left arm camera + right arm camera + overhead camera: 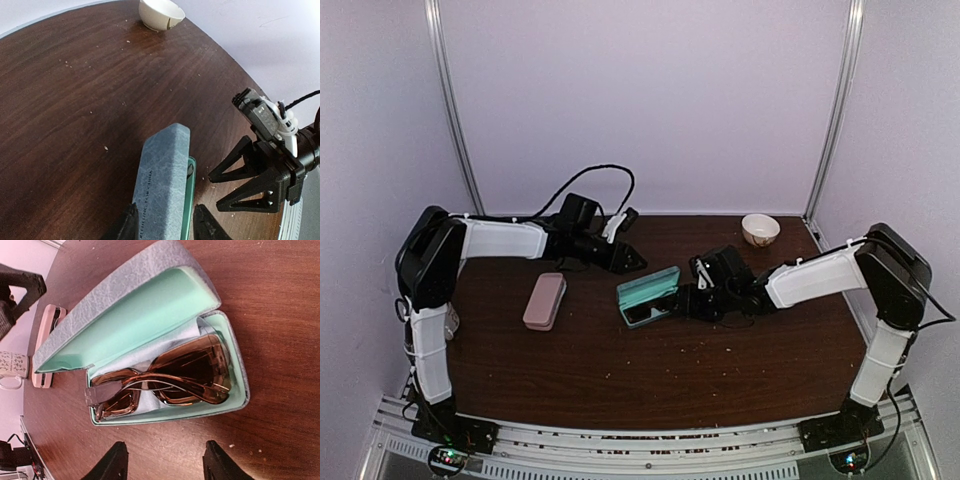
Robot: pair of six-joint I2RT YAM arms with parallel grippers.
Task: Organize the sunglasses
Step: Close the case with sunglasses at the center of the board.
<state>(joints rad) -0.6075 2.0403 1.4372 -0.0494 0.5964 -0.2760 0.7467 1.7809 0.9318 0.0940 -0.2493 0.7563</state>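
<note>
- Sunglasses point(185, 370), chunky and brown-framed, are laid folded inside the open grey-blue, mint-lined oblong case point(135, 315) on the dark wooden surface point(280, 300)
- Right pincer point(166, 443) is held released, empty, near the case
- Left pincer point(166, 207) is seen astride the case; its grasp is empty

A dark brown wooden table point(620, 380) is seen, speckled with pale crumbs and enclosed by plain lilac walls point(650, 100). A small white bowl point(760, 229) is set at the far right corner, close to the far edge. A pink oblong case point(544, 300) is laid toward the left edge, well apart from a grey-blue case point(648, 296) found near the table's middle. The latter is left open — its lid raised on the far side, a mint-green lining shown — and a light-blue cloth point(186, 336) is tucked inside. A patterned white mug point(11, 369) is glimpsed beyond the pink case, by the left edge.
</note>
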